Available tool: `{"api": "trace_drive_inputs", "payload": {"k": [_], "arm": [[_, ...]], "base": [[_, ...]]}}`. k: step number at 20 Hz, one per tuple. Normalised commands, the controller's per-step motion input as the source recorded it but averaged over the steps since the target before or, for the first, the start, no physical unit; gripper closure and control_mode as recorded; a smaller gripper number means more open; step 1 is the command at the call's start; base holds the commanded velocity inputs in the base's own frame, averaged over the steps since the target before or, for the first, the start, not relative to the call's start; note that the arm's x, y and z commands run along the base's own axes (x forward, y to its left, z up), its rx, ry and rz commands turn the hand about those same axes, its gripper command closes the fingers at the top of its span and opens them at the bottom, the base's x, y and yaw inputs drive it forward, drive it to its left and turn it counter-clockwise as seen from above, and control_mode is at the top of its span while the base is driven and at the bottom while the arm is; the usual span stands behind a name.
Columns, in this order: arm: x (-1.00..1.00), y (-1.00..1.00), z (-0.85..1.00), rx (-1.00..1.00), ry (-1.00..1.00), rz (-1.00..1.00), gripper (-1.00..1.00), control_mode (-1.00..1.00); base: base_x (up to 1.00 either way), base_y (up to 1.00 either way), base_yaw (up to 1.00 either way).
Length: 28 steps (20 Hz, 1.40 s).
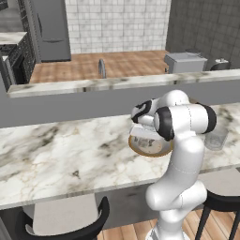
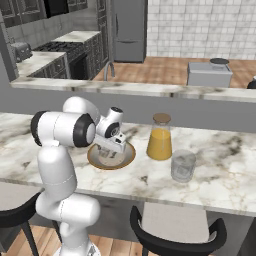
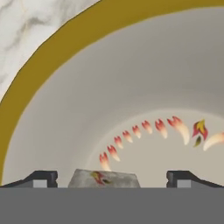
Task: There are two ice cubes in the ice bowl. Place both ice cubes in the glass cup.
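Note:
The ice bowl (image 3: 52,48) has a tan rim and a pale grey inside with a ring of red flame marks. It stands on the marble counter, ice bowl (image 1: 146,153) (image 2: 95,159), right in front of the arm. My gripper (image 3: 112,179) hangs low inside it, open, fingertips (image 3: 41,178) wide apart. One pale ice cube (image 3: 104,178) lies on the bowl floor between the tips, touching neither. From the base, the gripper (image 2: 110,152) points down into the bowl. The glass cup (image 1: 216,137) (image 2: 183,166) stands upright on the counter, to the right of the bowl.
An orange juice carafe (image 2: 160,137) with a cork lid stands between bowl and cup, a little further back. A raised grey ledge (image 2: 150,90) runs behind the counter. Black stools (image 2: 175,240) sit below the counter's front edge.

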Motion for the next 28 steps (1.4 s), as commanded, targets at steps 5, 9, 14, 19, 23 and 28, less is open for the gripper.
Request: {"api": "trace_drive_inputs", "payload": {"k": [5, 9, 14, 19, 23, 28], "arm": [[0.00, 0.04, -0.26, -0.04, 0.00, 0.00, -1.00, -1.00], [0.00, 0.13, -0.30, -0.04, 0.00, 0.00, 1.00, -1.00], [-0.08, 0.24, -0.39, -0.09, 0.04, 0.02, 1.00, -1.00], [-0.47, 0.05, -0.24, -0.06, 0.00, 0.05, 1.00, -1.00], [-0.52, 0.01, 0.06, 0.00, -0.05, 0.00, 1.00, -1.00], [-0.46, -0.01, 0.81, 0.06, -0.12, -0.02, 1.00, -1.00]], "base": [[0.00, 0.00, 0.00], [0.00, 0.00, 0.00], [0.00, 0.00, 0.00], [0.00, 0.00, 0.00], [0.00, 0.00, 0.00], [0.00, 0.00, 0.00]]}}
